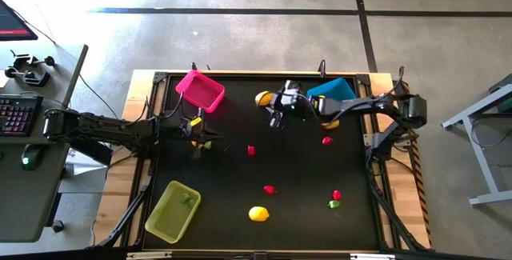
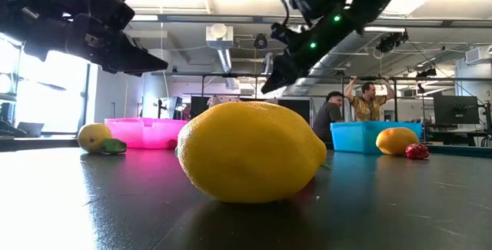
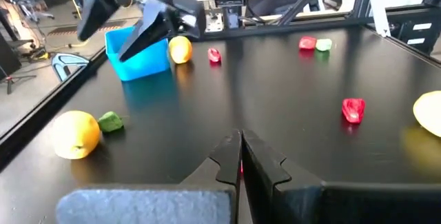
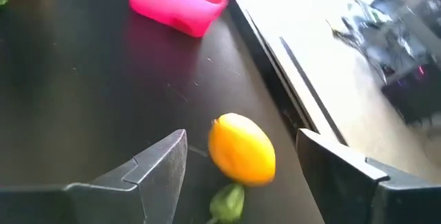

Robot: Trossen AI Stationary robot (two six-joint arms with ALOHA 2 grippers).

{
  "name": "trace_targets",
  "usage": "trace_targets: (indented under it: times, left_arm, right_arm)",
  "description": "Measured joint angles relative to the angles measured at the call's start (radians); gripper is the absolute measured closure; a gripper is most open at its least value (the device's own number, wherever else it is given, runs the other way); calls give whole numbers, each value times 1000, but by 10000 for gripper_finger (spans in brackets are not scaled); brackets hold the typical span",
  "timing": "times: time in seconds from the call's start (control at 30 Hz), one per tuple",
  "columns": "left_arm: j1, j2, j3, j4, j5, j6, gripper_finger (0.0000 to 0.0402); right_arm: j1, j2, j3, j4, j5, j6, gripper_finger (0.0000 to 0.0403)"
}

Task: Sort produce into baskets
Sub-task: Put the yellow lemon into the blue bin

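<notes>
Three baskets stand on my black table [image 1: 240, 212]: the pink basket [image 1: 200, 90] far left, the blue basket [image 1: 334, 90] far right, the yellow-green basket [image 1: 171, 210] near left. My right jaws [image 1: 276, 114] hang wide apart at the far edge, holding nothing; a yellow lemon [image 4: 242, 148] lies between them on the table, apart from both. My left jaws [image 1: 198, 134] are pressed together, empty, beside the pink basket. Another lemon [image 1: 258, 213] lies near centre; small red pieces [image 1: 269, 189] are scattered.

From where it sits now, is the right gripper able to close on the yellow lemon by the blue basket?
Probably yes. The right gripper is open with the lemon showing between its fingers and nothing blocking; a small green piece lies against it.
</notes>
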Motion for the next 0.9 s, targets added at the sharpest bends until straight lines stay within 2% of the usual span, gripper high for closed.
trace_targets:
  times: [0.1,0.33,0.47,0.57,0.7,0.9]
  left_arm:
    - [0,0,0,-8,0,0,401]
    - [0,0,0,-12,0,-1,401]
    - [0,0,0,-14,1,-8,401]
    - [0,0,0,-14,2,-9,401]
    - [0,0,0,-17,2,-9,401]
    - [0,0,0,-27,2,-9,401]
  right_arm:
    - [-34,67,85,-48,-68,-82,137]
    - [-97,294,425,-428,-60,-169,130]
    - [-111,399,591,-586,-64,-250,120]
    - [-116,456,688,-678,-107,-301,113]
    - [-117,510,754,-754,-112,-382,111]
    - [-139,556,765,-751,-112,-481,111]
